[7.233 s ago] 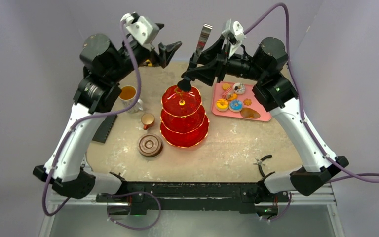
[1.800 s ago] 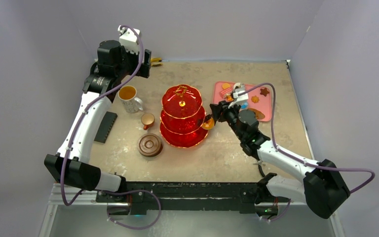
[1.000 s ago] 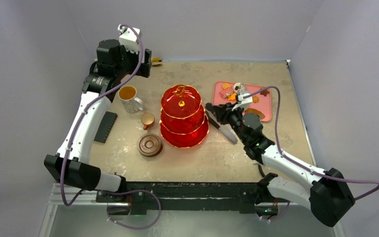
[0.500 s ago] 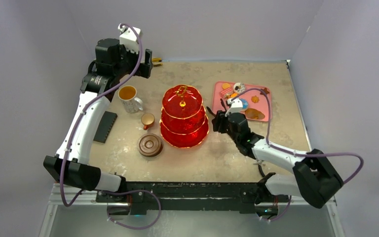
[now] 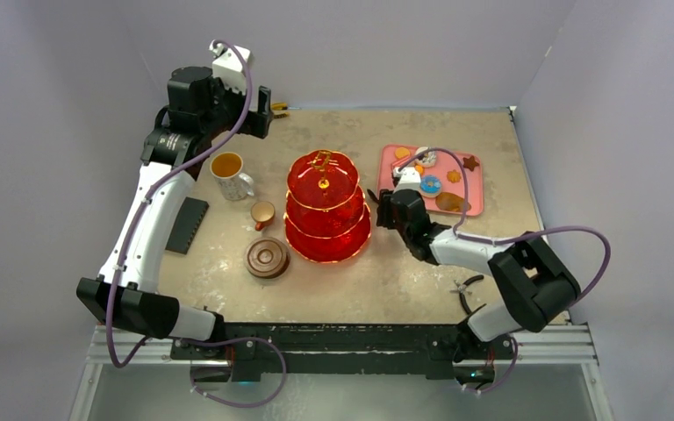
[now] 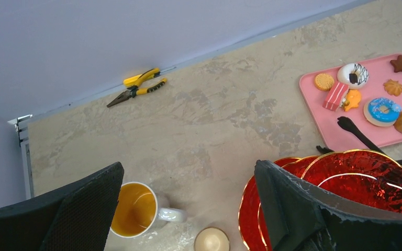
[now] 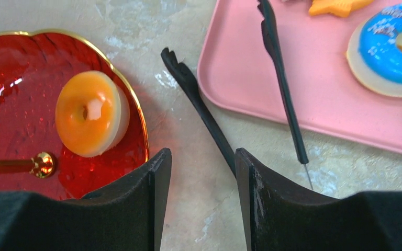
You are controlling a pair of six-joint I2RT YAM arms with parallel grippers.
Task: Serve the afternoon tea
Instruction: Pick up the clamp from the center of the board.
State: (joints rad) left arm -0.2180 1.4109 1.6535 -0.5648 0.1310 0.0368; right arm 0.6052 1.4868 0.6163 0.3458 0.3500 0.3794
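Orange doughnut now off pink tray, on red stand, just ahead-left of parted right fingers.

An orange-iced doughnut lies on the red tier (gold-rimmed, with a gold knob close by). The black tongs splay open, one arm on the worktop, the other over the pink tray near a blue doughnut. The hand has its fingers apart.

arms: white links, black joints | cables: purple | tool fingers: black, textured
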